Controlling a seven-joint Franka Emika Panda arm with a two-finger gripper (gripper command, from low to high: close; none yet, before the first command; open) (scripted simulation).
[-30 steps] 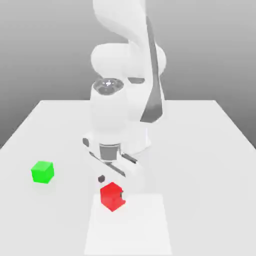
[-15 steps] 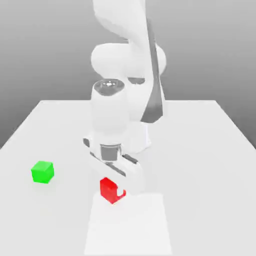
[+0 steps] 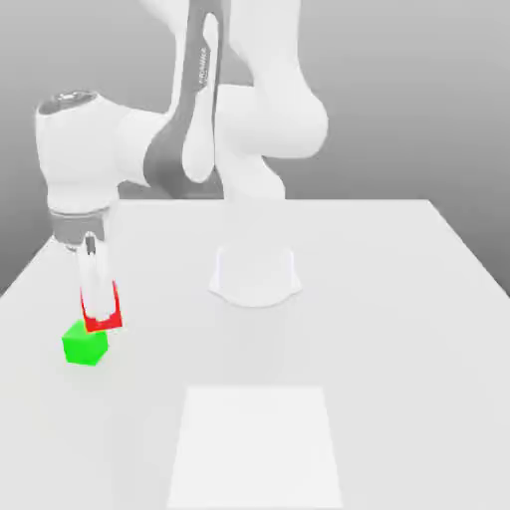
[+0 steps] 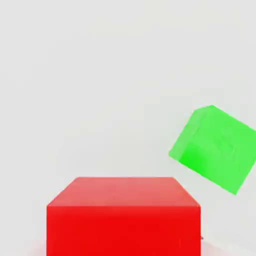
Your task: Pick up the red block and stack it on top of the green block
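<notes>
The jaws pinch the red block [image 3: 103, 317] and hold it clear of the table [image 3: 398, 299], just above and slightly beside the green block [image 3: 85, 343], which rests there.

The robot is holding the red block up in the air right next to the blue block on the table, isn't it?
Almost. The block on the table is green, not blue: the exterior view shows the gripper holding the red block up beside the green block.
</notes>
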